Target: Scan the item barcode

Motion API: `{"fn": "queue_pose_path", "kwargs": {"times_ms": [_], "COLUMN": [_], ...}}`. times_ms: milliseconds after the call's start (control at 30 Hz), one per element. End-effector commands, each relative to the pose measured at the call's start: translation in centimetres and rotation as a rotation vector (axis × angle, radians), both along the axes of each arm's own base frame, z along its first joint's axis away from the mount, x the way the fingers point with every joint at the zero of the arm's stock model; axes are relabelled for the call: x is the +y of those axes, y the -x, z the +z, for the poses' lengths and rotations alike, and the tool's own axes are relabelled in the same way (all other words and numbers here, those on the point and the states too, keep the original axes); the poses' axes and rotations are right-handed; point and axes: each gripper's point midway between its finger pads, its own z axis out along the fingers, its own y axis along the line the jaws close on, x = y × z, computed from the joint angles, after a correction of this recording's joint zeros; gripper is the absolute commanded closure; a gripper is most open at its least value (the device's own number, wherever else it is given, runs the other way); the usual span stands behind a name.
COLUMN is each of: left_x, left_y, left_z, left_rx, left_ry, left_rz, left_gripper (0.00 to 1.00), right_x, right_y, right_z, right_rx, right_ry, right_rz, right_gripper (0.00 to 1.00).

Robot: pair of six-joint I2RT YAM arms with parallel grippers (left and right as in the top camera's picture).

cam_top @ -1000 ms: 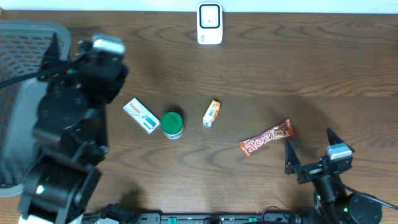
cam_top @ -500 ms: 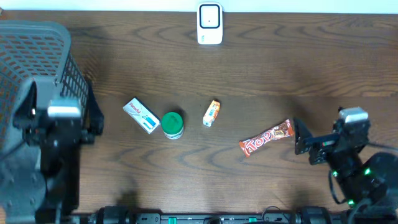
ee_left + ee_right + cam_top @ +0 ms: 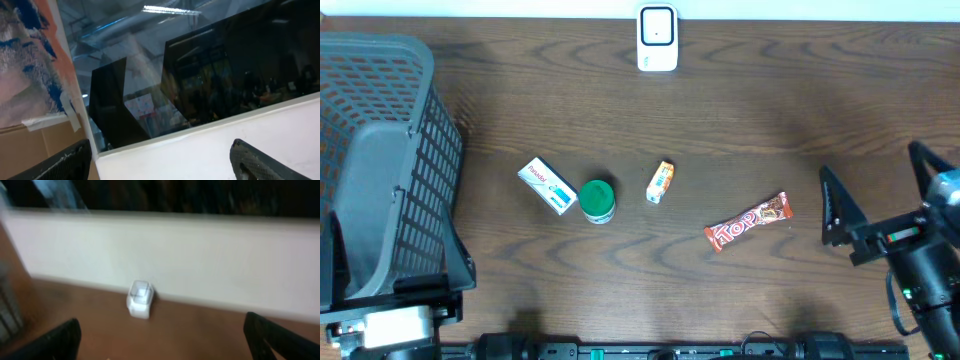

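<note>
A white barcode scanner [image 3: 657, 38] stands at the table's far edge and also shows small in the right wrist view as the scanner [image 3: 139, 298]. Four items lie mid-table: a white-and-blue box [image 3: 547, 185], a green-lidded jar [image 3: 598, 200], a small orange carton [image 3: 661, 182] and a red candy bar [image 3: 748, 222]. My right gripper [image 3: 880, 190] hangs open and empty to the right of the candy bar, its jaws [image 3: 165, 342] facing the scanner. My left gripper [image 3: 162, 165] is open and empty, aimed at a white wall and dark window. Overhead shows only a bit of the left arm [image 3: 380, 325].
A dark mesh basket [image 3: 390, 160] fills the left side of the wooden table [image 3: 770, 120]. A white wall runs behind the scanner.
The left arm has pulled back from over the basket to the front left corner. The right gripper has risen, staying to the right of the candy bar.
</note>
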Motion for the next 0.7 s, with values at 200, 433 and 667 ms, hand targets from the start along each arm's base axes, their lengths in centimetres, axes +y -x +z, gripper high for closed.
{"fn": "queue_pose_path", "kwargs": {"times_ms": [200,433,667], "left_x": [0.4,0.2,0.3], "left_y": [-0.6,-0.8,-1.9], "left_z": [-0.1,-0.5,-3.1], "left_rx": [0.011,0.028,0.147], "left_ry": [0.025,0.022,0.025], "left_rz": [0.011,0.002,0.003], "left_gripper": [0.14,0.14,0.14], "right_x": [2.2,2.0,2.7], "right_y": [0.1,-6.5,-11.1], "right_z": [5.8,8.5,4.3], "right_rx": [-0.223,-0.325,-0.201], "right_ry": [-0.012,-0.056,0.039], "right_rz": [0.138,0.140,0.174], "right_gripper": [0.01,0.01,0.01]}}
